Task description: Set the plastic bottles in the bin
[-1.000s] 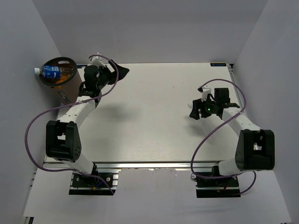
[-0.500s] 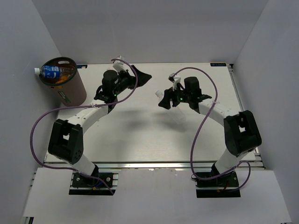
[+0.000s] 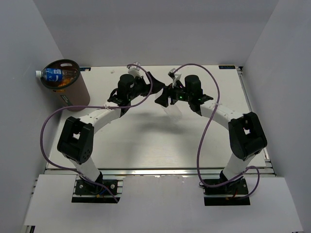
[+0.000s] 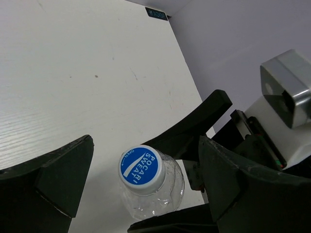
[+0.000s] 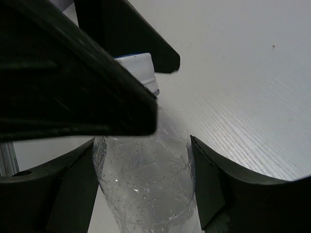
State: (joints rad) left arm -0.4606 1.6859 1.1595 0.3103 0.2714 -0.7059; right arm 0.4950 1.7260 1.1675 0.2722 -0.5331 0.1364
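Note:
A clear plastic bottle (image 4: 151, 187) with a blue and white cap (image 4: 141, 169) hangs over the middle of the table, and my right gripper (image 5: 143, 189) is shut on its wet body (image 5: 146, 184). My left gripper (image 4: 141, 179) is open, its jaws wide on either side of the cap without touching it. In the top view the two grippers (image 3: 154, 86) (image 3: 164, 97) meet at the table's far centre, with the bottle (image 3: 173, 112) below them. The bin (image 3: 77, 96) stands at the far left corner. A blue-labelled bottle (image 3: 52, 74) lies inside it on top of orange ones (image 3: 63, 85).
The white table (image 3: 146, 141) has grey walls behind it and on both sides. A small dark label (image 4: 156, 13) sits at its far right corner. Purple cables (image 3: 43, 141) loop beside each arm.
The right arm has carried the clear bottle from the table's right side leftward to the centre. The left arm has swung right, away from the bin, to meet it, its jaws staying open.

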